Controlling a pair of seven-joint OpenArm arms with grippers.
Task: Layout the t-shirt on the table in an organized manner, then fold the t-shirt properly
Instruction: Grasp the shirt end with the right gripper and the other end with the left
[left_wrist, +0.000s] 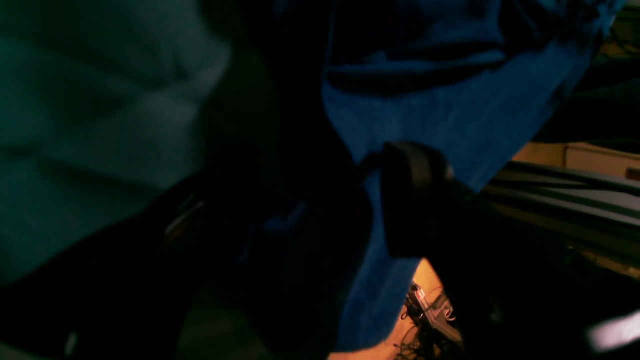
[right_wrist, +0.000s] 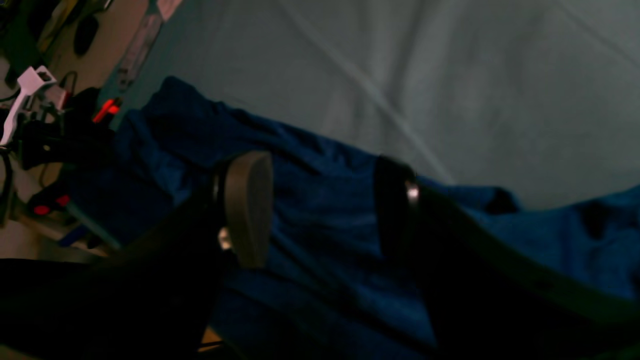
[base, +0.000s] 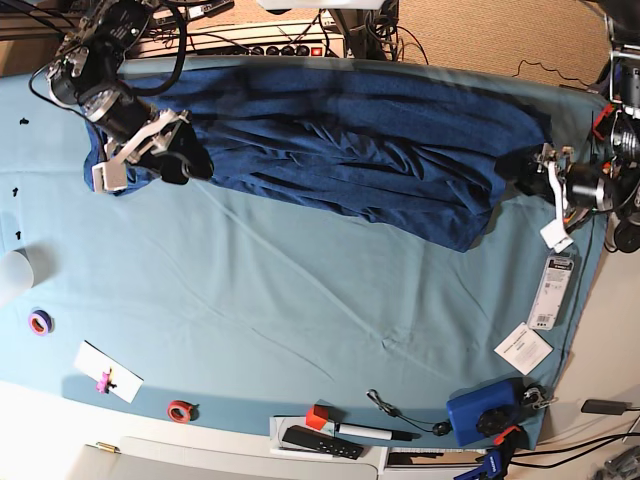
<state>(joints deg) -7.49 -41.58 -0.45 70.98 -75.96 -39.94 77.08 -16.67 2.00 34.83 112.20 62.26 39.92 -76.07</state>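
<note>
The dark navy t-shirt (base: 340, 140) lies stretched lengthwise along the far edge of the teal-covered table (base: 300, 300), with folds and wrinkles across it. My right gripper (base: 188, 162) is over the shirt's left end. In the right wrist view it (right_wrist: 320, 210) is open, its fingers (right_wrist: 247, 210) spread over the blue fabric (right_wrist: 175, 125). My left gripper (base: 522, 165) is at the shirt's right end near the table edge. In the dark left wrist view it (left_wrist: 305, 210) looks open, with fabric (left_wrist: 450, 110) lying below the fingers (left_wrist: 415, 195).
Tape rolls (base: 40, 322) (base: 180, 410) and a white cup (base: 12, 275) sit at the left. A blue box (base: 480, 415), a remote (base: 320, 440) and packets (base: 555, 290) lie along the front and right edges. A power strip (base: 270, 45) and cables run behind.
</note>
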